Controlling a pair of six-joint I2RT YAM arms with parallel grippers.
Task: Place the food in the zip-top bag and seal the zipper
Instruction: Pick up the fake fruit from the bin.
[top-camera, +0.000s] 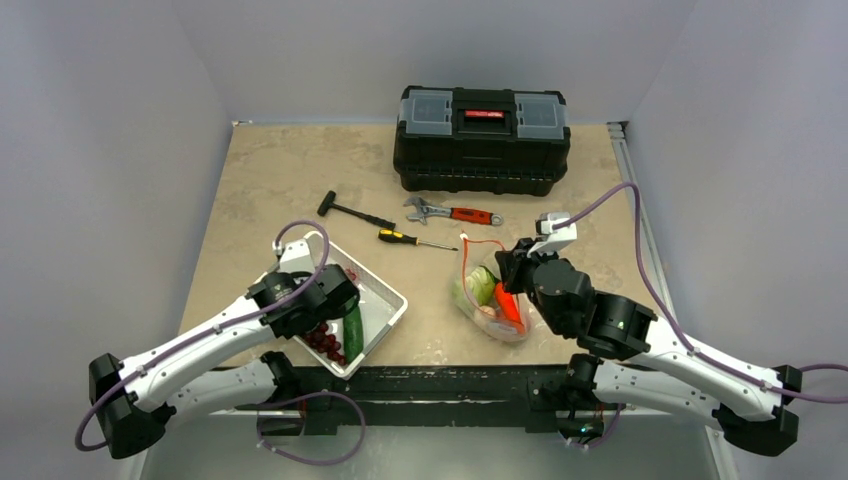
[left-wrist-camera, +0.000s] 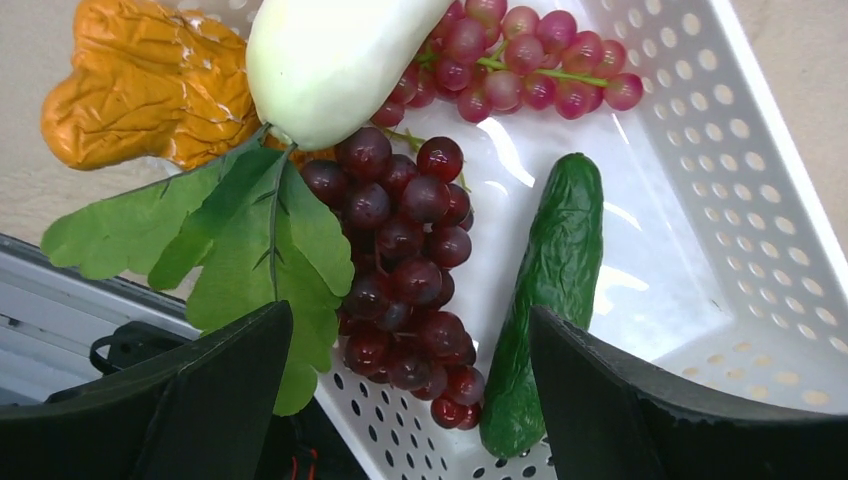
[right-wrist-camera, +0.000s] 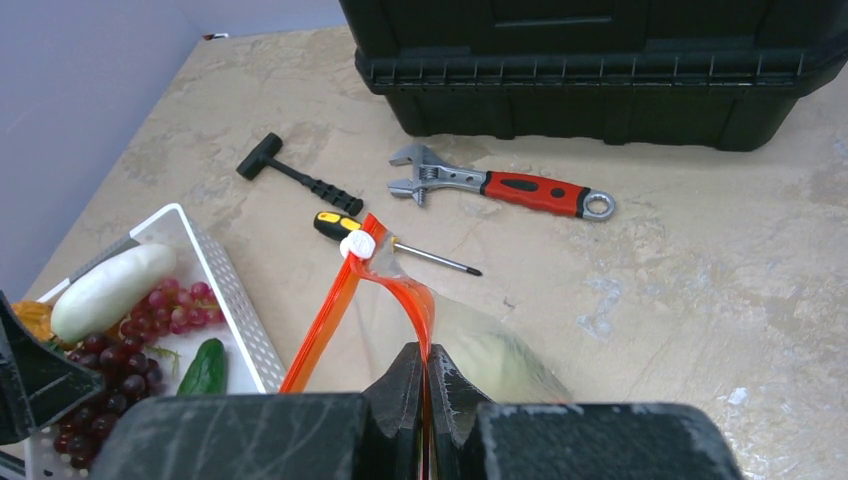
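The left gripper (left-wrist-camera: 410, 400) is held wide open above the white basket (left-wrist-camera: 760, 150), and nothing is gripped between its fingers (left-wrist-camera: 220, 390). Between the jaws and just ahead of them, a dark grape bunch (left-wrist-camera: 400, 260) and a green cucumber (left-wrist-camera: 555, 290) are seen lying in the basket. Further ahead, a pale radish (left-wrist-camera: 330, 60) and a lighter grape bunch (left-wrist-camera: 520, 60) are found. The right gripper (right-wrist-camera: 425, 375) is pinched tight on the red-orange zipper (right-wrist-camera: 318, 335) of the zip-top bag (right-wrist-camera: 465, 325), whose mouth is spread ahead of the jaws. A pale-green cabbage (right-wrist-camera: 495, 362) is seen inside the bag, just right of the claw. A screwdriver (right-wrist-camera: 400, 245) and a wrench (right-wrist-camera: 500, 185) are laid further ahead.
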